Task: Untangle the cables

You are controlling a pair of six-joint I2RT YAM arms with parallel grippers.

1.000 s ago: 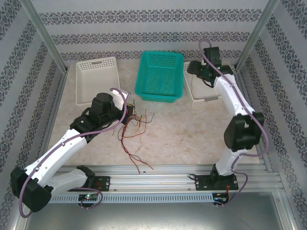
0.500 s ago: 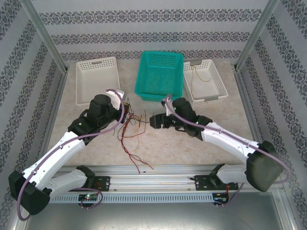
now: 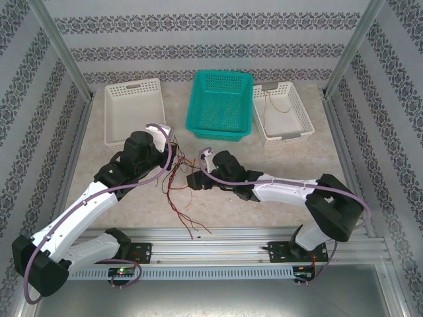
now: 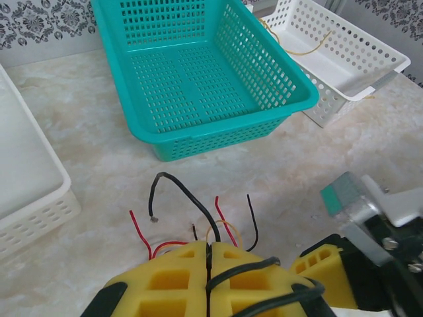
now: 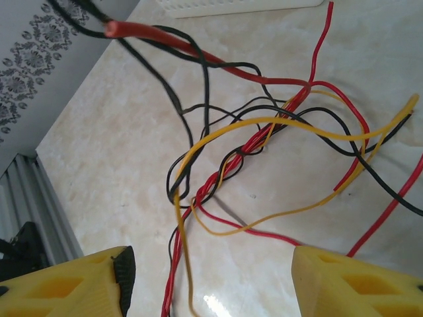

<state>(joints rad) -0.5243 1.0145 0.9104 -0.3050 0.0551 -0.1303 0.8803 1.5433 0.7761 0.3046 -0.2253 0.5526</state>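
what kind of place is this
Probably a robotics lab test cell: two robot arms bolted to an aluminium rail, printed backdrop panels boxing in the table, and sorting baskets beside tangled cables.

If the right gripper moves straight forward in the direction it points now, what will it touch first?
Probably the tangled cables: they lie ahead of the right gripper, in line with the gap between its open jaws, the table behind them. Depth is hard to judge.
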